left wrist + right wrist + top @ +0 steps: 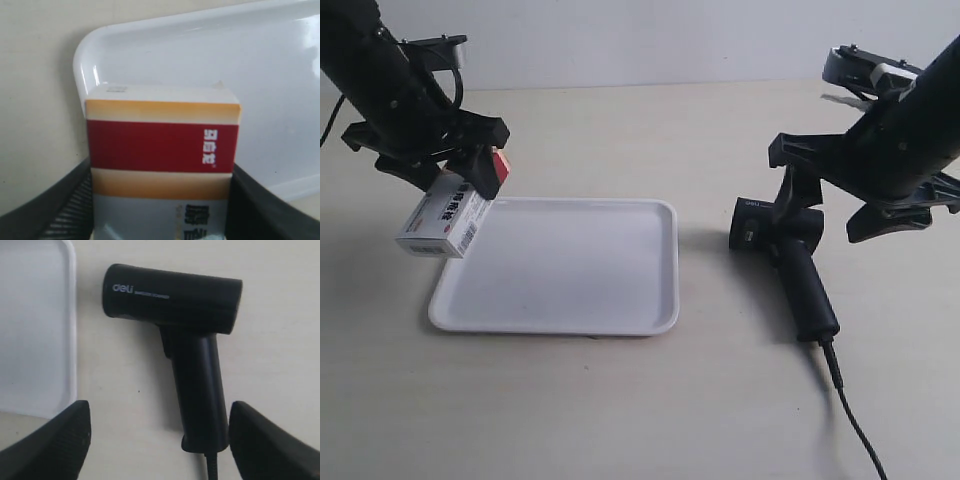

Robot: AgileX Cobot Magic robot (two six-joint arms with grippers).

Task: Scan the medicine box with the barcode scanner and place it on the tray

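Left wrist view: the left gripper [160,200] was seen clamped on the medicine box [162,160], its dark fingers [60,205] pressed against both flanks of the carton. The red and tan bands and white print were read plainly there, with a rounded corner of the tray [100,55] lying beyond the box toward 12 o'clock. Only in the exterior view was it shown that the medicine box [445,225] was carried tilted in the air above the tray's [620,300] edge at 9 o'clock, barcode side turned downward.

In the right wrist view the right gripper [160,440] was held wide, its fingers [55,440] set apart on either side of the barcode scanner [192,340] handle without touching it. The scanner was laid flat on the table [280,365], just beside the tray rim [72,330]. The scanner's [790,250] thin cable [855,420], trailing toward 5 o'clock, was revealed fully only by the exterior view, where the head was partly hidden by the arm.
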